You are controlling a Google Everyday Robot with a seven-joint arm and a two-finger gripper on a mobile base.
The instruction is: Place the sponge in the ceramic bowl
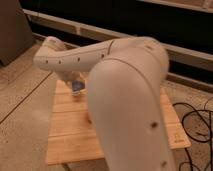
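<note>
My white arm (125,95) fills most of the camera view and reaches left over the wooden table (70,135). The gripper (74,84) hangs at the arm's end above the table's far left part. A small blue-grey patch, the sponge (77,86), shows right at the gripper. Whether it is held or only lies beneath I cannot tell. The ceramic bowl is hidden behind the arm.
Speckled floor (25,110) lies to the left of the low table. Black cables (197,120) curl on the floor at the right. A dark wall with a pale rail (60,22) runs along the back.
</note>
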